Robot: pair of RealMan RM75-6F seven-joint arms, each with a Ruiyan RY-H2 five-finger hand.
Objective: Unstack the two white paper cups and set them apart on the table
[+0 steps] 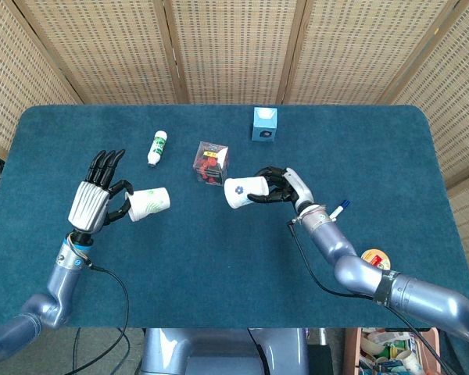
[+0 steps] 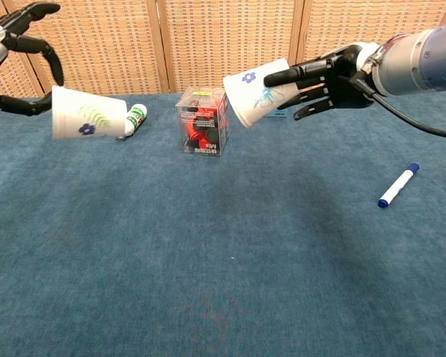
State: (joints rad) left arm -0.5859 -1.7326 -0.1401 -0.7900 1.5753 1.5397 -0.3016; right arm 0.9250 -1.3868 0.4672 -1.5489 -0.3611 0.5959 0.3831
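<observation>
Two white paper cups with small printed patterns are apart, each held on its side above the blue table. My left hand (image 1: 96, 197) (image 2: 15, 52) holds one cup (image 1: 149, 203) (image 2: 87, 112) at the left, its mouth facing left in the chest view. My right hand (image 1: 283, 186) (image 2: 328, 74) grips the other cup (image 1: 245, 191) (image 2: 257, 91) right of centre, fingers wrapped over its side. A wide gap lies between the two cups.
A clear box with red contents (image 1: 210, 162) (image 2: 202, 129) stands between the cups. A small white and green bottle (image 1: 158, 148) (image 2: 135, 117) lies behind the left cup. A blue box (image 1: 265, 123) stands at the back, a blue marker (image 1: 334, 211) (image 2: 398, 185) and a round tin (image 1: 374, 261) at the right.
</observation>
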